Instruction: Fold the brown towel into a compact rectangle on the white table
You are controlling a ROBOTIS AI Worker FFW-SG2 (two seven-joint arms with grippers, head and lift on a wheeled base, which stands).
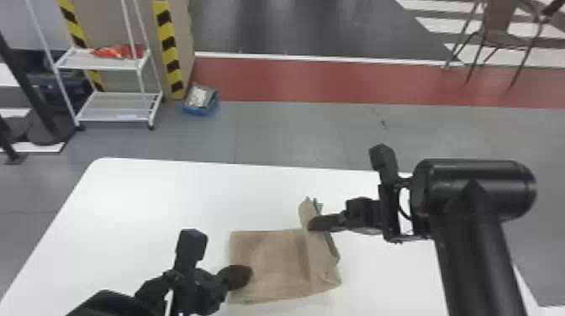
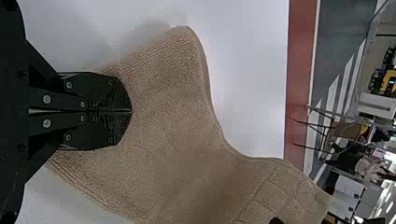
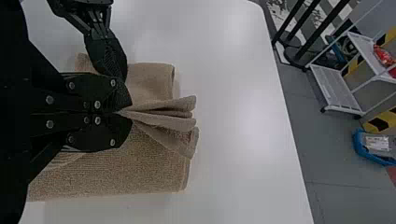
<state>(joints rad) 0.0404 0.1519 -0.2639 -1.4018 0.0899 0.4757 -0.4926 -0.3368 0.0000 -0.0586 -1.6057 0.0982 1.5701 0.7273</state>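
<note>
The brown towel (image 1: pixel 269 256) is laid on the white table (image 1: pixel 147 201), a flap folded over along its right side and its far end stuck out past the towel's far edge. The flap is touched by the right gripper (image 1: pixel 313 224); the left gripper (image 1: pixel 247 275) is placed over the towel's left part. Well beyond the towel, a white rack (image 1: pixel 105 65) and blue bin (image 1: pixel 198 111) are seen to its left, a chair (image 1: pixel 498 17) to its right.
</note>
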